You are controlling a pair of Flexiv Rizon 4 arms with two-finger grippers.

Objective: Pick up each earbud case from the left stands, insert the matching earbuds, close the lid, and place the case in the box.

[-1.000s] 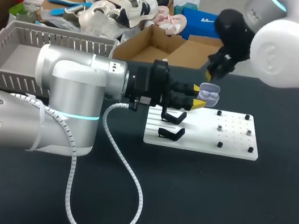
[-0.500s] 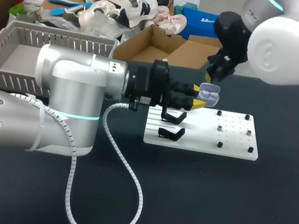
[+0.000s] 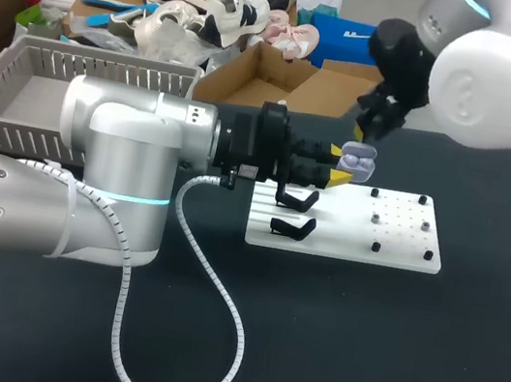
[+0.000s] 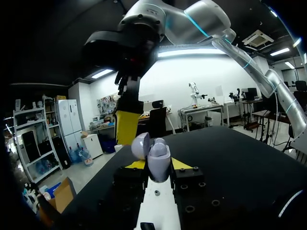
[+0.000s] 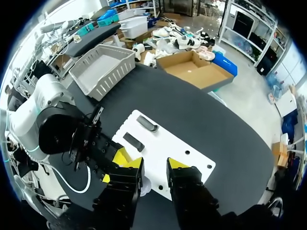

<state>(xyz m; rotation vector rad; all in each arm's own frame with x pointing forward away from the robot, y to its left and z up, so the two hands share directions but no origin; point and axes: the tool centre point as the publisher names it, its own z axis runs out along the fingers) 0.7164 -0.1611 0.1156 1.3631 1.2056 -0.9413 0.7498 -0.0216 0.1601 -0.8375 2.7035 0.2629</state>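
A dark tabletop (image 3: 405, 353) is shared by two arms; the left arm (image 3: 111, 177) is laid in from the left, and the right arm (image 3: 499, 85) is brought in from the far right corner. A grey basket (image 3: 92, 54) is stood at the far left, and a cardboard box (image 3: 255, 78) is seen past the far edge; which of them is meant as the box cannot be told.

A white board (image 3: 394, 244) is laid right of the middle; two black stands (image 3: 295, 199) are set on its left part, one nearer than the other, and no case is seen on either.

The lavender earbud case (image 3: 358, 161) is held above the middle of the board's far edge, just beyond the stands; its lid is swung open. The left pincer (image 3: 337, 173) is clamped on the case's lower body from both sides, so that the open well is kept steady and turned upward, presumably for the lid to be closed.

The right pincer (image 3: 364, 129) is hung just above and beyond the case, probably to close its lid; its fingers are parted by a moderate gap, and nothing is seen between them. Both earbuds are already seated in the case.
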